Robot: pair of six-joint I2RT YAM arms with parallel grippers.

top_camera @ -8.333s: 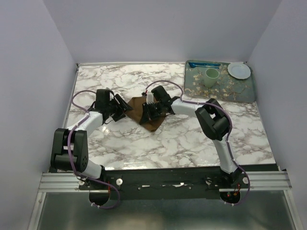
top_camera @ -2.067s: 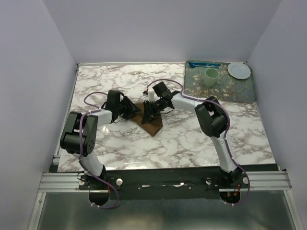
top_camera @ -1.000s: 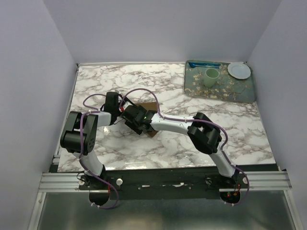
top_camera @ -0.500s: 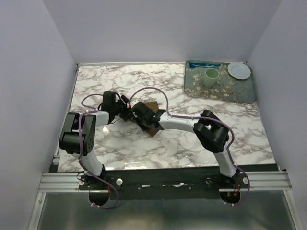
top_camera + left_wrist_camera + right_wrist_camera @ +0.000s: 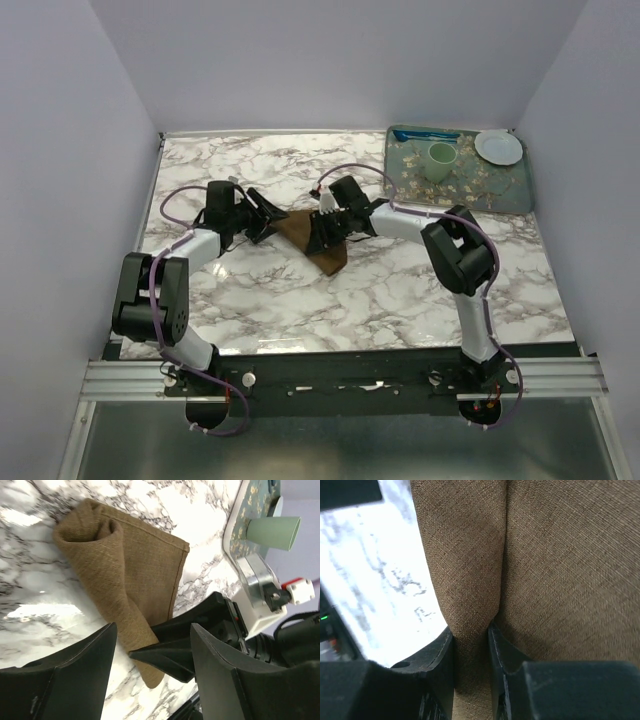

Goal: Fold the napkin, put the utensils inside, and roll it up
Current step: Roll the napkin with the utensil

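Observation:
The brown napkin lies folded on the marble, one side rolled into a loose tube. My right gripper is shut on that rolled fold, and cloth fills the gap between its fingers; in the top view the right gripper sits over the napkin's middle. My left gripper stands open just left of the napkin, holding nothing, with the right gripper's black fingers showing between its own. In the top view the left gripper points at the napkin's left corner. A blue utensil is visible.
A floral tray at the back right holds a green cup, a white plate and a bright blue plastic utensil. The cup and tray edge also show in the left wrist view.
My right gripper closed on the napkin's rolled fold and drew back rightward from the left side. The left gripper moved a little to the right and closed slightly.

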